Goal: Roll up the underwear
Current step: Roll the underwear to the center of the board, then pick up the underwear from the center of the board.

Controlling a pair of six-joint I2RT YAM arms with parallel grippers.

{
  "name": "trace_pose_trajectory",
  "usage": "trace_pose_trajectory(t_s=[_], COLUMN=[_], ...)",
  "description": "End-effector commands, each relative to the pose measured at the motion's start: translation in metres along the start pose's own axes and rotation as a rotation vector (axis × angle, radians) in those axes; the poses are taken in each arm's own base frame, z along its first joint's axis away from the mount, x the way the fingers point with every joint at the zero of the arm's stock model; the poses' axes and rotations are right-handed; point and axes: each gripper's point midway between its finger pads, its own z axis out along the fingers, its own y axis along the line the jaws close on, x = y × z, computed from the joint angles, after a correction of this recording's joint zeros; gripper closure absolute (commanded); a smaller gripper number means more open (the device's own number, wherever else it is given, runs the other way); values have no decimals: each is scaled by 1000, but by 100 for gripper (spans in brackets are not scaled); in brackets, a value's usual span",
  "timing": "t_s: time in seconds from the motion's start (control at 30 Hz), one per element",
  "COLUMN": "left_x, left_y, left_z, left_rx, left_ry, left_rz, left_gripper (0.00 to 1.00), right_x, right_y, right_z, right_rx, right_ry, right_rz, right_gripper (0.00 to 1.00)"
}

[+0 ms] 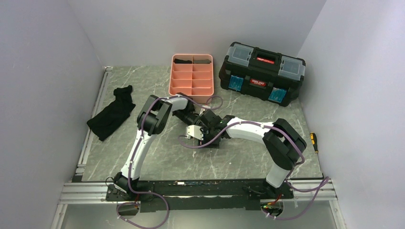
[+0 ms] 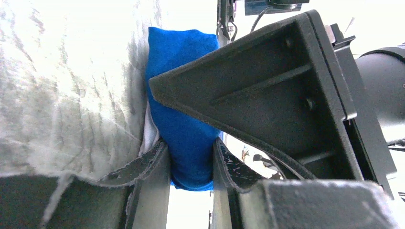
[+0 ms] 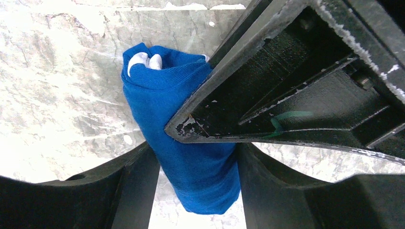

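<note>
- black garment [image 1: 112, 114]: well left of the pink tray [image 1: 171, 76], lying on the table [image 1: 157, 157], nothing touching it. Not the job item; my read is it's parked clear of the work.
- left gripper [image 2: 191, 157]: just in front of the tray, toward the arm bases. Jaws pinched across one end of the underwear [image 2: 179, 57], likely so the wraps can't spring open.
- underwear: blue, wound into a tight bundle, white showing at one end. Just in front of the tray, hidden under both wrists in the top view. On or just over the table, can't tell which.
- right gripper [image 3: 198, 162]: same spot, reaching in from the tray's right. Jaws part-spread, pressed on both flanks of the bundle, crossing the left gripper's hold. My read: the two-sided clamp is for tightening or tucking, and the roll is nearly done.
- toolbox [image 1: 261, 74]: right of the tray, lid shut, not involved.
</note>
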Motion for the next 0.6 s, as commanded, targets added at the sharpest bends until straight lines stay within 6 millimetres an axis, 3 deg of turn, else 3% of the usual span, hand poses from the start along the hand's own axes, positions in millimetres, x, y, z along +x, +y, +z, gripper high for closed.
trace_pose_trajectory(t_s=[0.0,0.27,0.47,0.57], left_x=[54,53,52,49], left_y=[33,30,30,28], left_z=[4,1,0,0], left_rx=[34,49,51,61], left_ry=[55,45,40,35], left_rz=[-279,-287,-285,-280], left_gripper=[100,100,100,100], right_x=[5,14,15,13], right_y=[2,3,11,17], right_z=[7,17,22,22], right_rx=[-7,-50,-109,-148], right_ry=[19,36,33,33], right_rz=[-16,10,37,49], right_gripper=[41,50,68,87])
